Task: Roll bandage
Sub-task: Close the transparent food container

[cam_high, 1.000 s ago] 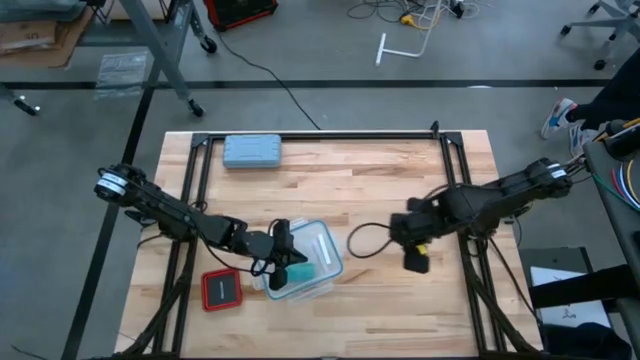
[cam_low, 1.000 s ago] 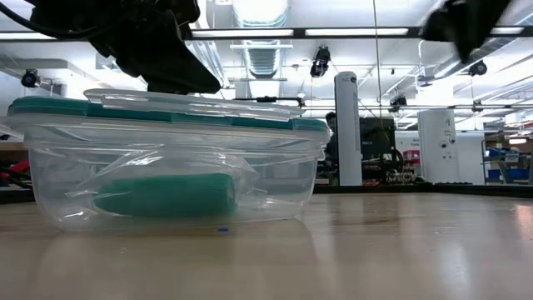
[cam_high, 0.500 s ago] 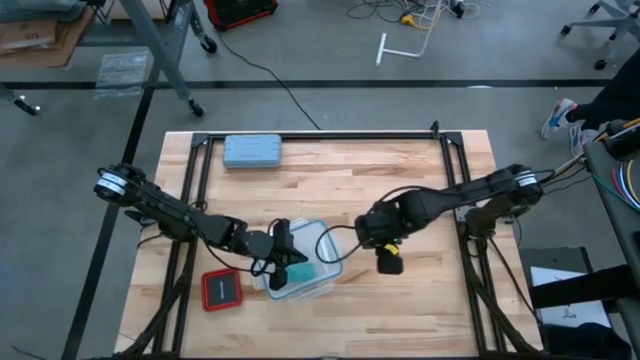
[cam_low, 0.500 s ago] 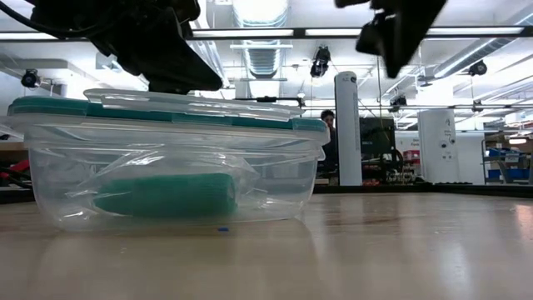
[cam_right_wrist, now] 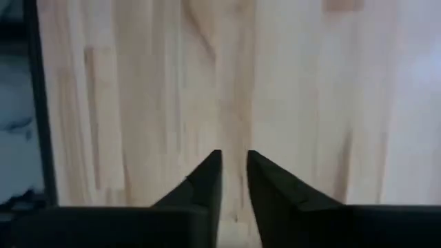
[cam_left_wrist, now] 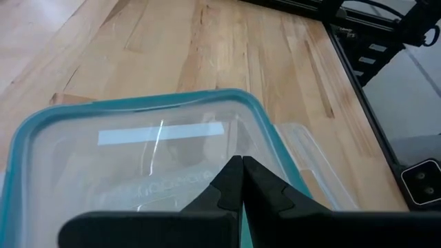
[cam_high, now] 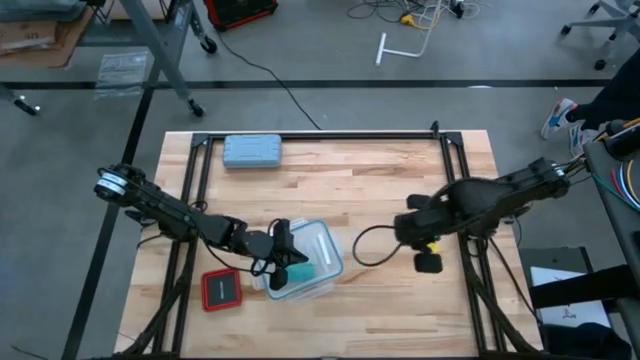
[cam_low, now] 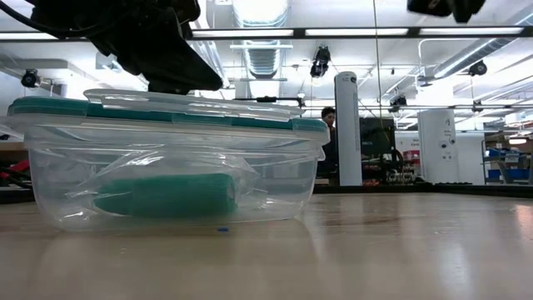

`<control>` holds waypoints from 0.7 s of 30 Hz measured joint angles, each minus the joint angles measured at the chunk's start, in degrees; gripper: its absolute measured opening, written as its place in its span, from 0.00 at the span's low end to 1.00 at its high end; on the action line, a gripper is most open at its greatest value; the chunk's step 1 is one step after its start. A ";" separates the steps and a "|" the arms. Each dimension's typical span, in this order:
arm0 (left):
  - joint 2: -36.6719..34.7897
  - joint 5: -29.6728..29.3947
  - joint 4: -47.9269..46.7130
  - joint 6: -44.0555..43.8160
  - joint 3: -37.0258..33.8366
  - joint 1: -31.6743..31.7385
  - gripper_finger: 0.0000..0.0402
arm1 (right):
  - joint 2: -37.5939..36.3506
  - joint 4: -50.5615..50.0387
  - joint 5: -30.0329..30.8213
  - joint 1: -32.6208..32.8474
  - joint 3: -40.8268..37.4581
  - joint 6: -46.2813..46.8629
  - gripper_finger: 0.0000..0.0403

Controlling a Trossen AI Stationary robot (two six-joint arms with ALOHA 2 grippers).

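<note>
The bandage (cam_low: 166, 196) is a teal roll lying on its side inside a clear container (cam_low: 283, 179), seemingly in a clear bag; it also shows through the lid (cam_high: 300, 272). A clear, teal-rimmed lid (cam_left_wrist: 138, 145) lies on the container. My left gripper (cam_left_wrist: 238, 160) is shut on top of that lid (cam_high: 287, 256). My right gripper (cam_right_wrist: 234, 160) hangs over bare wood to the container's right (cam_high: 402, 228), fingers a narrow gap apart, holding nothing. My left gripper rests its shut fingertips (cam_left_wrist: 231, 172) on the lid's clear top panel (cam_left_wrist: 207, 148), toward the lid's left side. It comes slanting down from the table's left. The lid lies level on the container, which stands on the table.
A grey-blue hard case (cam_high: 252, 151) lies at the far left. A red and black square object (cam_high: 221, 289) sits near the front, left of the container. A black cable loop (cam_high: 362, 243) hangs by my right arm. Bare wood lies between the container and my right gripper.
My right gripper has swung toward the container and the table's left, then drawn back toward the right edge and risen, ending about where it was a second ago.
</note>
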 joint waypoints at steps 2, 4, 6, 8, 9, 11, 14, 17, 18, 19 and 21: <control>0.00 0.00 0.17 0.02 0.00 0.00 0.00 | -2.23 0.04 2.69 1.10 -0.06 1.83 0.10; 0.00 0.00 1.25 0.00 0.00 0.00 0.00 | -4.50 0.19 3.47 2.01 -0.10 3.20 0.04; 0.00 -0.20 2.55 -0.01 0.00 0.00 0.00 | -6.08 0.13 3.94 2.13 -0.10 4.36 0.01; 0.00 -0.24 4.20 0.03 0.00 0.00 0.00 | -7.05 0.10 5.01 2.38 -0.10 5.78 0.01; 0.00 -0.26 4.84 0.19 0.11 0.00 0.00 | -7.27 0.15 5.01 2.38 -0.10 6.54 0.03; 0.02 -0.26 5.20 1.19 1.51 0.00 0.00 | -7.43 0.23 5.12 2.38 -0.10 6.94 0.06; 0.02 -0.26 5.35 3.60 5.06 0.00 0.00 | -6.76 1.19 7.00 2.38 -0.10 6.57 0.13; 0.18 -0.79 5.26 6.15 9.32 0.17 0.00 | -4.95 3.67 7.99 2.32 -0.14 4.52 0.19; 0.40 -1.52 5.20 6.96 11.01 0.26 0.00 | -4.23 4.60 8.01 2.25 -0.14 3.73 0.21; 0.49 -2.43 4.52 7.59 12.67 0.35 0.00 | -3.51 5.45 7.99 2.25 -0.14 3.42 0.22; 0.58 -4.53 0.93 8.29 16.30 0.83 0.00 | -1.86 7.17 8.02 2.19 -0.14 3.10 0.26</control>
